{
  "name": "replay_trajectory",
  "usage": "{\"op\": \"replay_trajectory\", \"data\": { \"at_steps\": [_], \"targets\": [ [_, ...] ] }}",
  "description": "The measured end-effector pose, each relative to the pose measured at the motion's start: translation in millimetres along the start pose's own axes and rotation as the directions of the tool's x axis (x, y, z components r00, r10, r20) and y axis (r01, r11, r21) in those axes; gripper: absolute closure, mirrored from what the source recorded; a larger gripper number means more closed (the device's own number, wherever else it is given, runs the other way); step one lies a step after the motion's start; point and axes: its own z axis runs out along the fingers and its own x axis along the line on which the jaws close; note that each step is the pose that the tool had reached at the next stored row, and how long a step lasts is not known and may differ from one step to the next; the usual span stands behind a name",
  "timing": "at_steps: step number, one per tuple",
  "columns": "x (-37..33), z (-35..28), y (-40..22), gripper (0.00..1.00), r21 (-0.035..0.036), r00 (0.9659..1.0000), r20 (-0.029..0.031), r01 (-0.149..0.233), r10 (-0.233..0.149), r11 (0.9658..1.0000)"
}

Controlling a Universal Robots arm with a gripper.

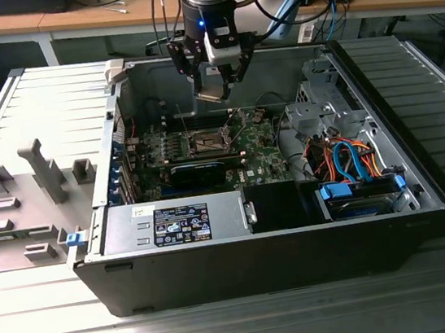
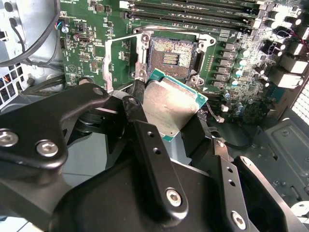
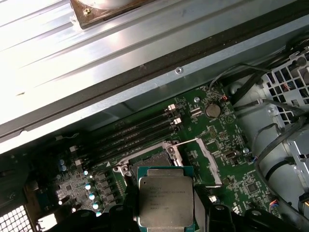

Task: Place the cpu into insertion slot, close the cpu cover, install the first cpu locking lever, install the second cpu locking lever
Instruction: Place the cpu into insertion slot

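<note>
The black gripper (image 1: 215, 85) clamps the flat, silvery square cpu (image 3: 165, 200) (green-edged) above the dark-centred insertion slot (image 2: 172, 57).

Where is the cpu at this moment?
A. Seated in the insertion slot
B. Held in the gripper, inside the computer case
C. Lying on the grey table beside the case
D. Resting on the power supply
B: in the second wrist view the cpu is clamped in the gripper, clear of the insertion slot, whose dark centre lies bare.
</note>
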Motion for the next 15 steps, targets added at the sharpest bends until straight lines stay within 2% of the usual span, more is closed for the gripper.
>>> {"op": "replay_trajectory", "data": {
  "at_steps": [15],
  "targets": [
    [0.0,0.1,0.0,0.45,-0.0005,0.9995,0.0019,-0.031,0.031,0.9995]
  ]
}}
